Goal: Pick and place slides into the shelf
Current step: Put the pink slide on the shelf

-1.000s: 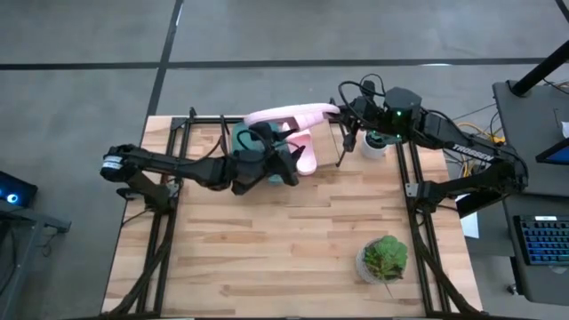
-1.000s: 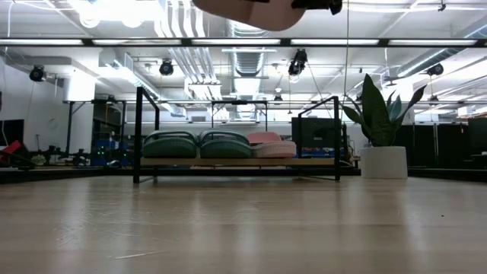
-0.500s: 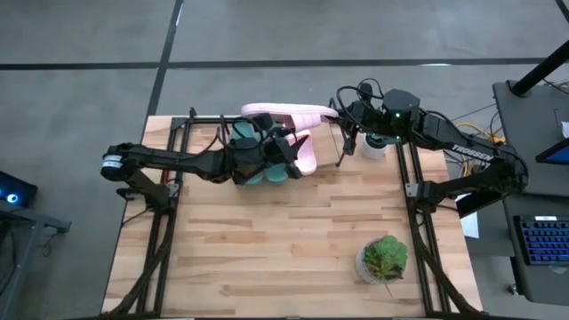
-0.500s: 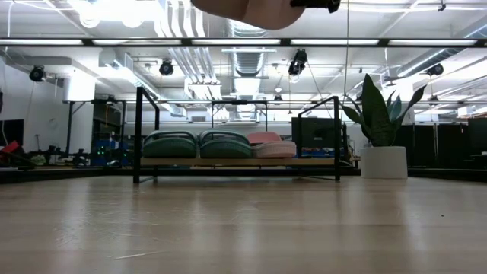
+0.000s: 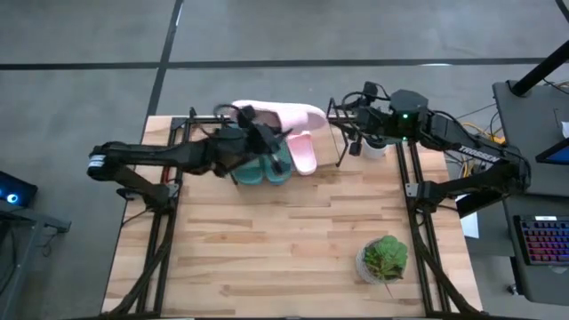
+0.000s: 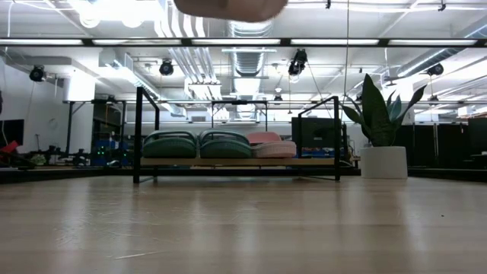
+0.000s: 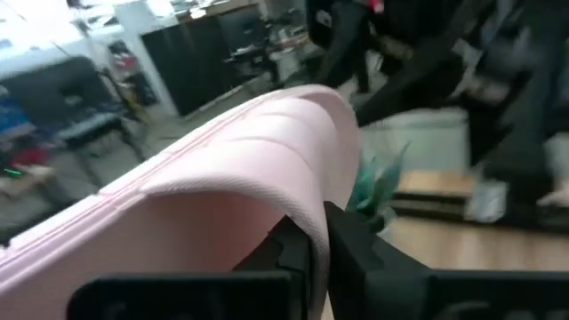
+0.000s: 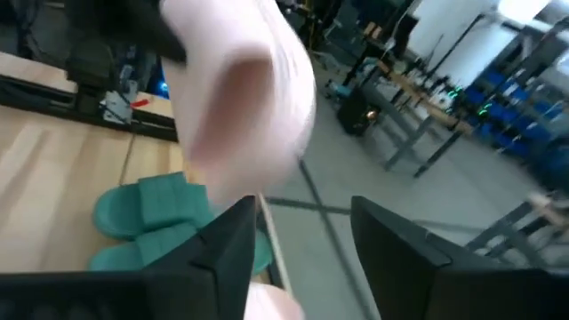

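A pale pink slide (image 5: 283, 114) hangs in the air above the shelf (image 6: 236, 161) at the table's far edge; the low view shows only its underside (image 6: 228, 6) at the top. My left gripper (image 5: 263, 133) is shut on it. My right gripper (image 5: 338, 120) stands open just right of the slide's end, touching nothing. On the shelf's slanted board rest two teal-green slides (image 6: 170, 144) (image 6: 225, 144) and another pink slide (image 6: 270, 146), side by side. My left gripper pinches the pink slide's wide strap at its edge (image 7: 311, 209) between its two fingers (image 7: 289, 244). The slide is lifted clear above the shelf, lying roughly level along the table's far edge.
A potted plant (image 5: 384, 258) stands near the table's front right. A white pot (image 5: 373, 147) with a tall plant (image 6: 378, 114) sits just right of the shelf, under my right arm. Black arm-mount frames run along both table sides.
My left gripper has risen from the shelved slides toward the far edge and shut on the pink slide's strap. My right gripper has opened, let go of the slide's right end and drawn back a little to the right. The slide has shifted slightly left.
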Robot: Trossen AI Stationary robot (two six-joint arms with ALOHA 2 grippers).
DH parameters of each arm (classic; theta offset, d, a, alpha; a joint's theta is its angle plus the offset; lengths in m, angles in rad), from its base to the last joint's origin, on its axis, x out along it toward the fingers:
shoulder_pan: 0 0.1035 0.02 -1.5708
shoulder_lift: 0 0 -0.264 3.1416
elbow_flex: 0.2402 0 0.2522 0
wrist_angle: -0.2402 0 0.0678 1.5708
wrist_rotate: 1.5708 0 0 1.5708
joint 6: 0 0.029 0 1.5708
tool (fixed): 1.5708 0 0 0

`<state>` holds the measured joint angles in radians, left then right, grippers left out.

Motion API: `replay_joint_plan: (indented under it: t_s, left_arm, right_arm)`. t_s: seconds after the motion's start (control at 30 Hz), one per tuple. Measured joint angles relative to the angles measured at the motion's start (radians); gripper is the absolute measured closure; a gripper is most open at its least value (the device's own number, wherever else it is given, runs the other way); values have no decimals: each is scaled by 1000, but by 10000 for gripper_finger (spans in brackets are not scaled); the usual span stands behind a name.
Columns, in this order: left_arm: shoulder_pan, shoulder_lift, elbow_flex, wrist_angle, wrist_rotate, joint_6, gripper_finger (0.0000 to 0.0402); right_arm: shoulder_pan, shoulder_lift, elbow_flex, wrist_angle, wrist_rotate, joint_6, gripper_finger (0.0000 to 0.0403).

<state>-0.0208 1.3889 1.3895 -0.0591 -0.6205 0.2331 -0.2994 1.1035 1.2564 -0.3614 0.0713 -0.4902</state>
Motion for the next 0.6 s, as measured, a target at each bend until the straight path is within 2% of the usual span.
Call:
replay_joint_plan:
  t_s: [0.13, 0.23, 0.3, 0.47, 0.6]
  left_arm:
    - [0, -95, -3, -95, 103, -184, 401]
    - [0, -131, -4, -142, 141, -279, 401]
    - [0, -144, -5, -138, 142, -303, 401]
    - [4, -156, 15, -114, 164, -310, 401]
    - [4, -160, 16, -111, 247, -364, 401]
  right_arm:
    - [57, -33, -9, 12, -47, -169, 218]
    - [158, -37, -32, 35, -43, -346, 225]
    - [242, -34, -48, 51, 21, -490, 232]
    - [464, -16, -72, 219, 310, -825, 251]
    - [532, 16, -75, 221, 377, -1116, 258]
